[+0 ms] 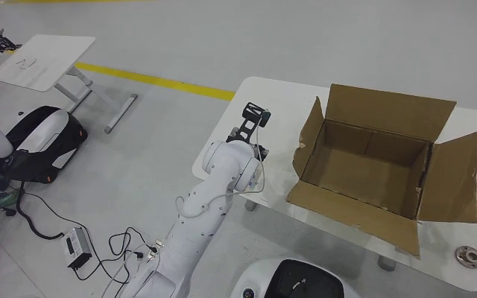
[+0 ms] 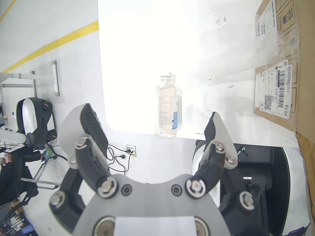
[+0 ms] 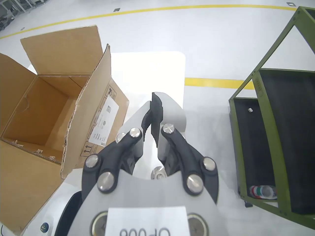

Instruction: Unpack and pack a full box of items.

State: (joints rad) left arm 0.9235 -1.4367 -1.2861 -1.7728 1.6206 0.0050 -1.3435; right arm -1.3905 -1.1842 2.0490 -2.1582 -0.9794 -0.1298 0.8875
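A clear plastic bottle (image 2: 168,109) with a white cap and a blue label is at the table's (image 2: 137,37) near edge, its base right at the rim. My left gripper (image 2: 150,114) hangs above it, open, and its fingers do not touch the bottle. In the top view the left arm (image 1: 237,160) reaches over the table's left end. The open cardboard box (image 1: 373,167) has nothing in it, and its labelled side (image 2: 278,50) faces the bottle. My right gripper (image 3: 155,99) is shut on nothing, beside the box (image 3: 49,104).
A small round metal flange (image 3: 157,173) lies on the table under the right gripper, also visible at the table's corner (image 1: 468,255). A green cart (image 3: 270,124) stands past the table with a bottle (image 3: 263,191) on its lower shelf. A second table (image 1: 45,59) stands far left.
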